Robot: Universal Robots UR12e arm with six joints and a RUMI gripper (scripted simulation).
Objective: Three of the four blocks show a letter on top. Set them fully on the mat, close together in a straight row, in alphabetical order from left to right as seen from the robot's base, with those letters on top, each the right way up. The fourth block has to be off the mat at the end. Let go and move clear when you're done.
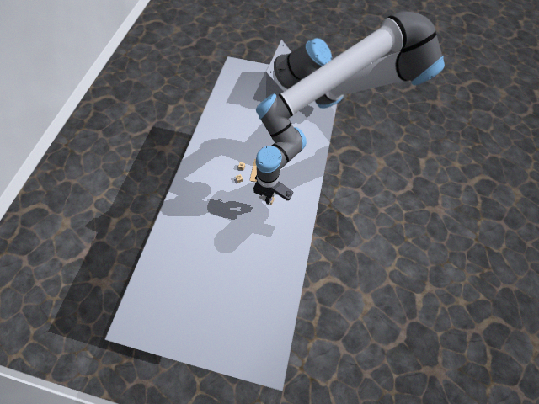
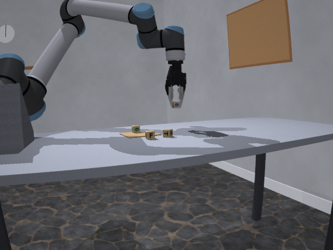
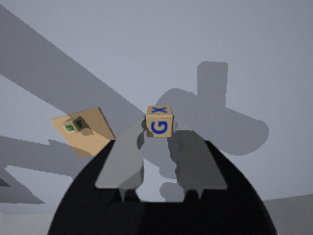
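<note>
My gripper (image 2: 176,103) is shut on a tan block with blue marks (image 2: 176,104) and holds it high above the table. In the wrist view the held block (image 3: 158,121) shows a blue G and a blue X on two faces, between my gripper's fingers. The tan mat (image 2: 136,134) lies flat on the table, with a block with a green mark (image 2: 136,128) standing on it. A block with a black F on its side (image 2: 150,134) sits at the mat's edge. Another block with a black mark (image 2: 167,133) sits on the table to its right. The mat also shows in the wrist view (image 3: 84,129).
The grey table (image 1: 226,225) is long and narrow, with the robot's base (image 2: 13,118) at one end. An orange board (image 2: 258,35) hangs on the far wall.
</note>
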